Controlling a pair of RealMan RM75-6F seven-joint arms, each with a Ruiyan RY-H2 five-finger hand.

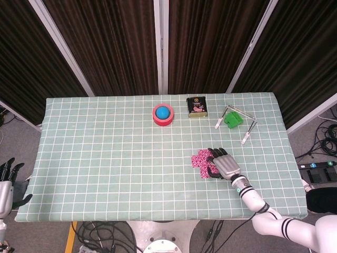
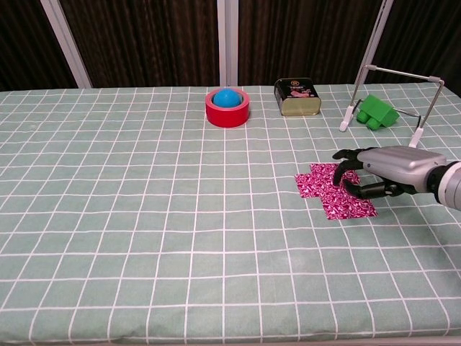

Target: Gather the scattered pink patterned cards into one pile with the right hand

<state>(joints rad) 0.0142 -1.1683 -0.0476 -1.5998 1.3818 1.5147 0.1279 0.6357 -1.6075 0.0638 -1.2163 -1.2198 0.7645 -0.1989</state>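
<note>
Pink cards (image 2: 333, 190) lie fanned leftward under our right hand (image 2: 378, 173), whose spread fingers press them, gripping nothing.

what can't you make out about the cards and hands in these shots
- How many pink cards: edges overlap, and the right hand covers part in both views.
- Whether its fingers press the cards: undersides hidden.
- Left hand: cut by the head view's left edge, absent from the chest view.
</note>
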